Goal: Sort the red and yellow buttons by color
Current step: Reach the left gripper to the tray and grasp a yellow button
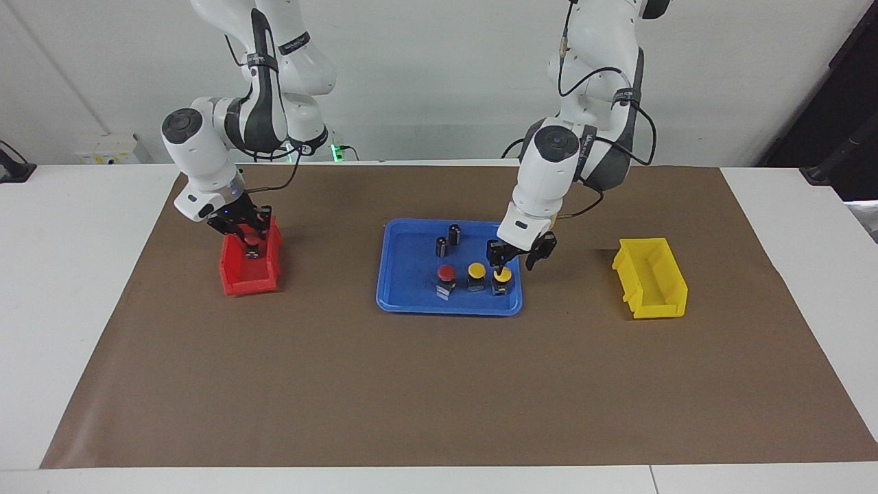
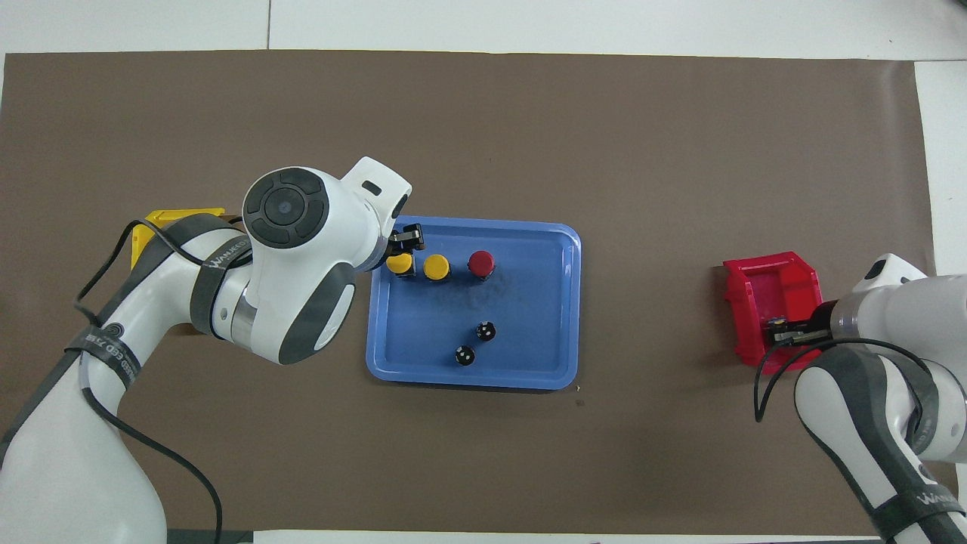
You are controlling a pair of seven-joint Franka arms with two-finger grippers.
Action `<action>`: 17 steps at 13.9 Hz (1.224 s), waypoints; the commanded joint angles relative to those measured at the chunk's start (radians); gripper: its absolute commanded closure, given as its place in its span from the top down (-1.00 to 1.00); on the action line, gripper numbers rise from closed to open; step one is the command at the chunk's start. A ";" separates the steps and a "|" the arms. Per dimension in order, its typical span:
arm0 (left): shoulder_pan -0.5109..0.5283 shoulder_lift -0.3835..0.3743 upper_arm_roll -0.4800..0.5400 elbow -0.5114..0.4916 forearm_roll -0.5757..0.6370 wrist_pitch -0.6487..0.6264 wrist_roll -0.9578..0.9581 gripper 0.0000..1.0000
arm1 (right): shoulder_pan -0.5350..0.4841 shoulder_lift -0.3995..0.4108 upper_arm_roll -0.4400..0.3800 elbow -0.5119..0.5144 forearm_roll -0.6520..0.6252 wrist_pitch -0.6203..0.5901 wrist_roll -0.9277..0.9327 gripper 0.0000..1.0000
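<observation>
Partly, the yellow bin [image 2: 177, 217] is covered by the left arm in the overhead view; the facing view shows it whole, toward the left arm's end of the table. The right gripper [image 1: 248, 237] hangs inside the red bin [image 1: 241, 281], toward the right arm's end, fingers opening to release a red button [image 1: 252, 248] whose cap is mostly masked (only a dark base and a trace of red show).

On the blue tray [image 1: 406, 302] at mid-table stand three buttons in a row along the tray edge farthest from the robots: a second red button [image 1: 446, 274], a yellow button [image 1: 476, 271], and a yellow end button [image 1: 502, 276] nearest the left arm's end. Each stands upright, round cap up, on a black-and-silver block. The left gripper [image 1: 516, 259] hangs spread just above the yellow end button, gripping nothing.

Two dark cylinders [image 1: 448, 240] stand upright nearer the robots.
</observation>
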 commanded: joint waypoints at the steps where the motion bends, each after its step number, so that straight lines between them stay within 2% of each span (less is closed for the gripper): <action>1: -0.027 -0.011 0.015 -0.046 0.016 0.046 -0.026 0.47 | -0.010 -0.005 0.005 0.013 0.019 -0.004 -0.037 0.23; 2: -0.036 -0.005 0.015 -0.060 0.016 0.067 -0.027 0.47 | -0.006 0.007 0.005 0.042 0.019 -0.038 -0.034 0.23; 6: -0.050 0.017 0.019 -0.065 0.016 0.096 -0.044 0.46 | -0.001 0.076 0.007 0.264 0.019 -0.237 -0.026 0.23; 7: -0.050 0.017 0.019 -0.065 0.016 0.096 -0.044 0.12 | 0.000 0.096 0.010 0.320 0.019 -0.288 -0.020 0.23; 8: -0.045 0.018 0.019 -0.060 0.014 0.096 -0.053 -0.56 | 0.003 0.119 0.013 0.376 0.020 -0.331 0.006 0.23; 9: -0.039 0.029 0.019 -0.054 0.016 0.096 -0.053 -0.88 | 0.025 0.142 0.020 0.436 0.026 -0.368 0.064 0.24; 10: -0.034 0.032 0.019 -0.045 0.014 0.095 -0.053 -0.97 | 0.078 0.167 0.022 0.486 0.037 -0.386 0.127 0.25; 12: -0.031 0.032 0.022 -0.011 0.013 0.070 -0.053 -0.97 | 0.173 0.207 0.022 0.572 0.039 -0.397 0.278 0.27; 15: -0.001 -0.014 0.023 0.111 0.010 -0.179 -0.038 -0.97 | 0.299 0.260 0.022 0.696 0.039 -0.408 0.455 0.29; 17: 0.002 -0.075 0.029 0.109 0.010 -0.310 -0.037 -0.97 | 0.353 0.285 0.022 0.756 0.040 -0.396 0.562 0.29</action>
